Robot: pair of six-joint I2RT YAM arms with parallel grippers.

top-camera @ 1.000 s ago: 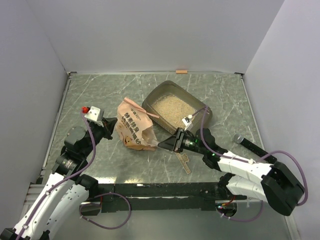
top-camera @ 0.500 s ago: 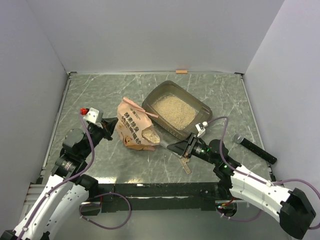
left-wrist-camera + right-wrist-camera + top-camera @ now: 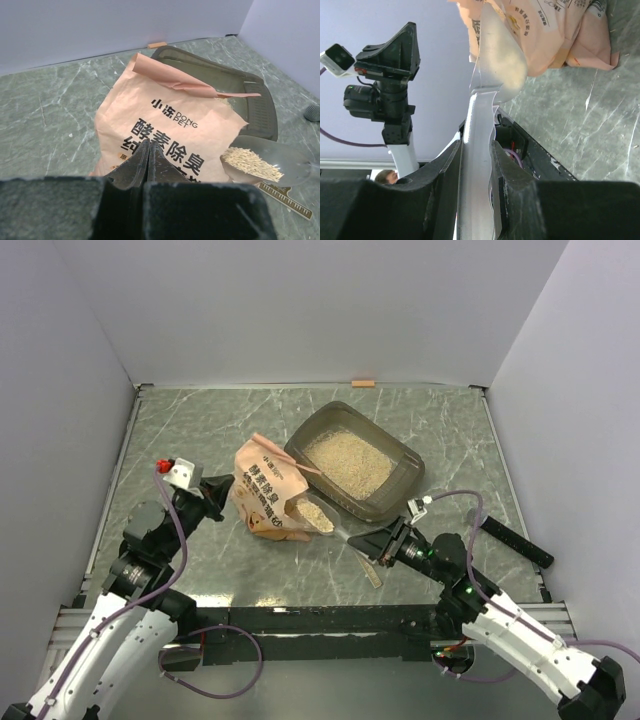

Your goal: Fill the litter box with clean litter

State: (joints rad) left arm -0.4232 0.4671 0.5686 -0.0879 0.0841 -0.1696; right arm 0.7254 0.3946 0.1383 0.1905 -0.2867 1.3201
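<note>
The green marbled desk [image 3: 200, 430] carries everything, with white walls on three sides.

The box [image 3: 392, 502] lies right of centre towards the back, set at a slant. Its floor is covered by a pale bed of litter [image 3: 348, 462].

The bag [image 3: 265, 495] lies just left of the box. It is crinkled, print side up, with its torn top flap reaching the box's near-left rim. From the left wrist view the bag [image 3: 170, 125] fills the middle, with the box [image 3: 260, 100] behind it to the right.

The left pincer [image 3: 222, 490] sits at the bag's left edge, closed. In its own camera the fingers meet in a point [image 3: 148, 145] against the bag's lower face. Whether any bag film is nipped between them cannot be told.

The right pincer [image 3: 385, 543] is raised well above the desk, near the desk's front and right of the bag, and it grips the handle of the scoop [image 3: 318, 515]. The wrist view shows the handle clamped between the fingers [image 3: 476, 150].

The scoop's bowl is just beside the bag's right corner and in front of the box's near wall. It holds a small heap of litter [image 3: 250, 162].

A tan ruler [image 3: 368, 565] lies flat on the desk under the scoop's handle. A black rod [image 3: 510, 535] lies near the right edge. A small orange strip [image 3: 362, 383] sits at the foot of the back wall.
</note>
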